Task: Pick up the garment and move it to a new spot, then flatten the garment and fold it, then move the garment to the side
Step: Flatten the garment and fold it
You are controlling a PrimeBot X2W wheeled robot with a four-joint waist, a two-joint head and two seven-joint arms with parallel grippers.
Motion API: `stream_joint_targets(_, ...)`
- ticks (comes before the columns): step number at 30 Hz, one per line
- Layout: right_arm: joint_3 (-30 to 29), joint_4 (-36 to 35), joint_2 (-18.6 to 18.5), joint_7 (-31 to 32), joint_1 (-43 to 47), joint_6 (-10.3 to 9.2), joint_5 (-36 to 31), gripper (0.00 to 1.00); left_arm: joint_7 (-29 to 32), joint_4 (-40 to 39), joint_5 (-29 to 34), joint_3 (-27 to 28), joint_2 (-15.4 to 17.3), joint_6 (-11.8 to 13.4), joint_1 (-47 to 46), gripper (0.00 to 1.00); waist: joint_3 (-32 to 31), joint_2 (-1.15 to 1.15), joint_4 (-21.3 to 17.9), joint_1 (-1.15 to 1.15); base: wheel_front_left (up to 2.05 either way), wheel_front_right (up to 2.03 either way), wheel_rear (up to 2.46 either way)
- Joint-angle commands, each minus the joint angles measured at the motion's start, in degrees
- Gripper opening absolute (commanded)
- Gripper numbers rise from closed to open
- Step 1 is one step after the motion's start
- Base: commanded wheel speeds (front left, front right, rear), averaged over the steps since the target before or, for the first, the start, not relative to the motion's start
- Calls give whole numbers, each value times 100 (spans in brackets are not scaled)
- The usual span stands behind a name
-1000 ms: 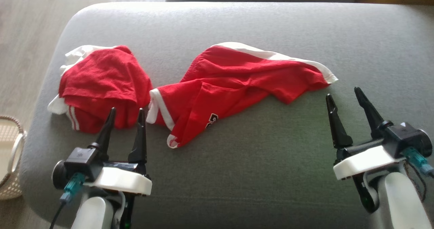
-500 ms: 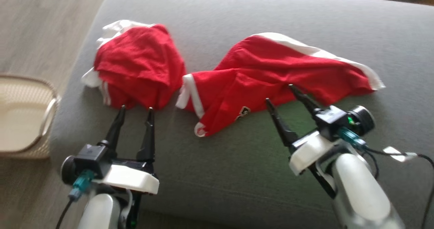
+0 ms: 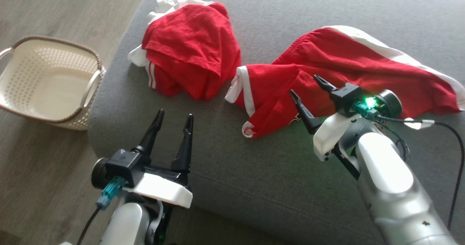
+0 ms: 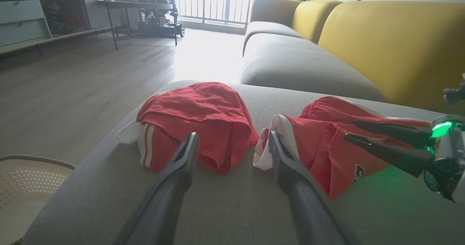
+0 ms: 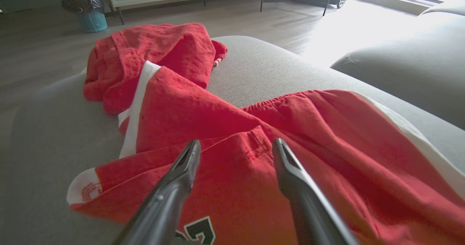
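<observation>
Right gripper (image 3: 303, 85): jaws wide apart, nothing between them, poised just over the shorts (image 3: 345, 63), tips aimed at the rumpled middle near a gathered band. Left gripper (image 3: 174, 113): likewise wide and empty, low over bare cushion (image 3: 254, 172), short of both cloths.

Shorts: red with white trim, sprawled and creased from the cushion's middle to its right. One leg folded over, printed mark near the lower hem. Second red bundle (image 3: 192, 45) just beside the leg hem, toward the left edge; touching or not, cannot tell.

Risks, as judged:
- Pinch on one top layer at mid-cloth: lopsided lift, rest dragging, more twist to flatten later.
- Pinch too deep: cushion cover caught with the cloth.
- Hem brushing the bundle on the lift: bundle nudged toward the rounded edge, then floor (image 3: 54, 12) or basket (image 3: 47, 81).
- Loose cable (image 3: 450, 136) at the right wrist: possible snag on cloth.

Surface: soft grey sofa seat, rounded corners, probably yielding under pressure, poor for crisp folds. Room: wood floor, yellow backrest (image 4: 381, 38), low shelving (image 4: 21, 20), bright glare from the window (image 4: 218, 1).
</observation>
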Motion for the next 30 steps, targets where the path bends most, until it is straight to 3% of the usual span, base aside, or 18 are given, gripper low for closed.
stream_joint_targets(1,79,-106,75,-76,-185,-1,-43,100,-28,-155,-29,169,22,35,-246,100,49,0,66,0,0,0,0)
stream_joint_targets(10,-28,713,75,-173,-662,-1,-262,100,-28,-150,-122,-5,22,115,-321,100,181,0,239,0,0,0,0)
stream_joint_targets(11,-17,793,75,-175,-692,-1,-233,93,-28,-150,-129,-18,22,122,-329,100,187,0,249,0,0,0,0)
stream_joint_targets(12,0,870,75,-178,-721,-1,-200,32,-28,-149,-135,-28,22,130,-335,100,191,0,255,0,0,0,0)
stream_joint_targets(13,31,940,75,-184,-748,-1,-177,0,-28,-146,-142,-34,22,139,-341,100,192,0,257,0,0,0,0)
stream_joint_targets(21,14,1007,75,-424,-768,-1,73,0,-28,-101,-121,41,22,176,-323,100,63,0,56,0,0,0,0)
stream_joint_targets(30,-432,68,75,-511,-271,-1,366,0,-28,-100,11,310,22,94,-250,100,-319,0,-687,0,0,0,0)
